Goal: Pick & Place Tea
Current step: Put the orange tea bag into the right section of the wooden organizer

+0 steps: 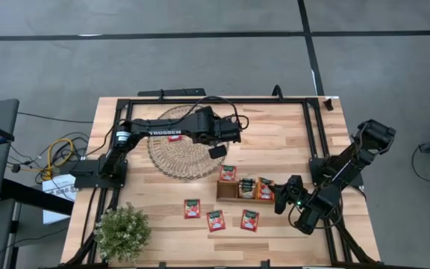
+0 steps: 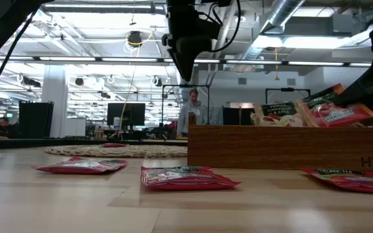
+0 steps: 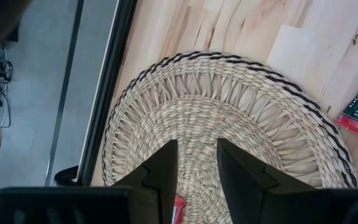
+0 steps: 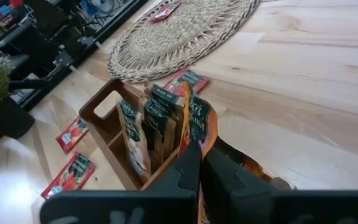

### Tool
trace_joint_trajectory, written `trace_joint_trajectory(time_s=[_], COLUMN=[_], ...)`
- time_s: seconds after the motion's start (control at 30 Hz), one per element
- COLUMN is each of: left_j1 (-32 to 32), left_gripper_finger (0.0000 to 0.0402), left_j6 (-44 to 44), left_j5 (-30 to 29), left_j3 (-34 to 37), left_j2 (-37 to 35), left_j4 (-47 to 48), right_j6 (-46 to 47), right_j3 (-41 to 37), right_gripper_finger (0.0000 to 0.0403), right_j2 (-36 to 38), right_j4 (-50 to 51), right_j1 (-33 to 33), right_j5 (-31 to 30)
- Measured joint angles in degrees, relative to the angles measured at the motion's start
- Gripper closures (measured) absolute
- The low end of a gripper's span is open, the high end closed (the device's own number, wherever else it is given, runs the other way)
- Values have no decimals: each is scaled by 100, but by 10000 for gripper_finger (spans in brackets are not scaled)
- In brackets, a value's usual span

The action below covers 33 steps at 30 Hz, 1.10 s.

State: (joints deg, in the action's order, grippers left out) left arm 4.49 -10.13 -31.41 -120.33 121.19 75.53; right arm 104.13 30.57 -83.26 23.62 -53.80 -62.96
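Note:
The wooden tray (image 1: 234,190) stands near the table's middle, with several tea sachets upright in its compartments (image 4: 143,121). My right gripper (image 4: 199,152) is at the tray's right end, shut on an orange sachet (image 4: 197,124). Red sachets lie flat on the table: one beside the tray's far side (image 1: 228,172) and three nearer the front edge (image 1: 192,208) (image 1: 216,220) (image 1: 249,220). Another red sachet (image 1: 174,137) lies on the wicker mat (image 1: 178,153). My left gripper (image 3: 197,144) hangs open above the mat, holding nothing, with that sachet (image 3: 178,208) just showing between its fingers. My right gripper pinches the orange sachet between its two fingers near its upper edge (image 4: 194,138), coming level from the table's right side. The sachet stands upright and a little tilted at the tray's right end compartment (image 2: 335,111); the tray wall hides its lower edge.
A small potted plant (image 1: 122,232) stands at the table's near left corner. A dark metal frame (image 1: 313,142) runs along the table's edges. Bare wood lies between the mat and the tray's right side. A person (image 2: 191,110) stands in the room beyond the table.

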Motion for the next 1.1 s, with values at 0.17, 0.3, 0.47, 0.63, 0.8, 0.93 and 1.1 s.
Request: trace_joint_trajectory(time_s=[0.17, 0.3, 0.47, 0.63, 0.8, 0.93, 1.1], left_j1=[0, 0, 0, -3, -2, -3, -2], left_gripper_finger=[297, 297, 297, 297, 297, 297, 297], left_j6=[0, 2, 2, 2, 2, 2, 0], left_j5=[1, 1, -1, -1, -1, -1, -1], left_j3=[0, 0, 0, 0, 0, 0, 0], left_j2=[0, 0, 0, 0, 0, 0, 0], left_j4=[-2, -2, -2, -2, -2, -2, -2], right_j6=[84, 104, 120, 60, 128, -37, -548], right_j3=[0, 0, 0, 0, 0, 0, 0], right_gripper_finger=[403, 390, 332, 279, 258, 266, 293], right_j2=[0, 0, 0, 0, 81, 380, 914], right_j4=[15, 15, 38, 72, 226, 410, 555], right_j1=[0, 24, 112, 210, 208, 210, 209], right_j5=[30, 267, 314, 315, 340, 487, 616])
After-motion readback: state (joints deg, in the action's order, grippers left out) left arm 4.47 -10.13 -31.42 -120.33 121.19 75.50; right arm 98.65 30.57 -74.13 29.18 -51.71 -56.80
